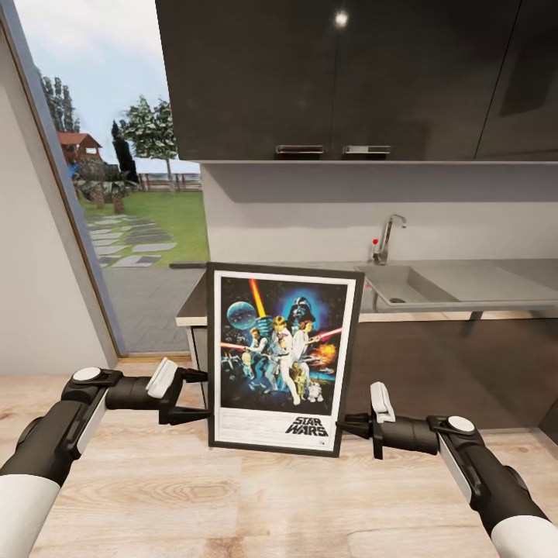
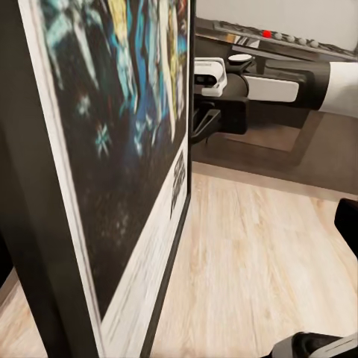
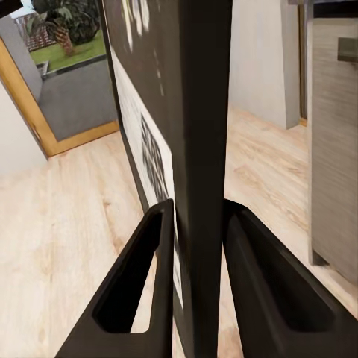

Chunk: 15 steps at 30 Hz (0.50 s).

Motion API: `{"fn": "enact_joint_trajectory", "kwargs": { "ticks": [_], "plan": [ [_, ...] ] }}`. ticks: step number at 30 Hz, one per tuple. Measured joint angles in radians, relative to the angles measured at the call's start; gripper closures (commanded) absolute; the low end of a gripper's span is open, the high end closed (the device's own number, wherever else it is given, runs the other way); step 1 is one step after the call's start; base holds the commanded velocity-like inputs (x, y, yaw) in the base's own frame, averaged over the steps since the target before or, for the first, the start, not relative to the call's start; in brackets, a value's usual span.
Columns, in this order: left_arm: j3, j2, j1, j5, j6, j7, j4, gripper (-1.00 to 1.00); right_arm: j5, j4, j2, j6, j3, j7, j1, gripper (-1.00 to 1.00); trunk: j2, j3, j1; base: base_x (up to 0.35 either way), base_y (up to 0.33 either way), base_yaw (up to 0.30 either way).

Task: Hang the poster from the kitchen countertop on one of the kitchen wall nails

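1. The poster [image 1: 280, 359] is standing upright above the wooden floor [image 1: 232, 496], in front of the kitchen countertop [image 1: 496, 275].
2. The right gripper [image 1: 346, 425] is pinching the frame's edge at 3 o'clock, one finger [image 3: 134, 287] lying on each face.
3. The left gripper [image 1: 198, 395] is meeting the edge at 9 o'clock; cannot tell whether it is clamping.
4. The sink [image 1: 403, 285] and tap [image 1: 385, 236] are sitting at 1 o'clock from the poster.
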<state>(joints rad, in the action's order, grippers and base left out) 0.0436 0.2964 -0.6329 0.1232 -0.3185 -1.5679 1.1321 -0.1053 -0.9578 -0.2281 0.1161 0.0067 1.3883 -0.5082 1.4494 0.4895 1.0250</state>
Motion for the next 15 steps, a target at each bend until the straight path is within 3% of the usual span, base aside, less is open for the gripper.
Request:
{"fn": "enact_joint_trajectory", "kwargs": {
  "ticks": [10, 13, 15],
  "plan": [
    [0.0, 0.003, 0.0, 0.0, 0.0, 0.0, -0.002, -1.0, 0.001, -0.001, 0.0, 0.0, -0.001, 0.0, 0.0, 1.0, 0.0, 0.0, 0.0, 0.0, 0.0, 0.0],
    [0.0, 0.012, 0.0, 0.001, 0.001, -0.001, -0.004, -1.0, 0.002, -0.001, 0.0, 0.001, -0.002, 0.0, 0.0, 1.0, 0.0, 0.0, 0.0, 0.0, 0.0, 0.0],
    [-0.001, 0.034, 0.002, 0.001, 0.001, -0.001, -0.008, -1.0, 0.001, -0.002, 0.0, 0.001, -0.003, 0.001, 0.0, 1.0, 0.0, 0.0, 0.0, 0.0, 0.0, 0.0]
  ]
}}
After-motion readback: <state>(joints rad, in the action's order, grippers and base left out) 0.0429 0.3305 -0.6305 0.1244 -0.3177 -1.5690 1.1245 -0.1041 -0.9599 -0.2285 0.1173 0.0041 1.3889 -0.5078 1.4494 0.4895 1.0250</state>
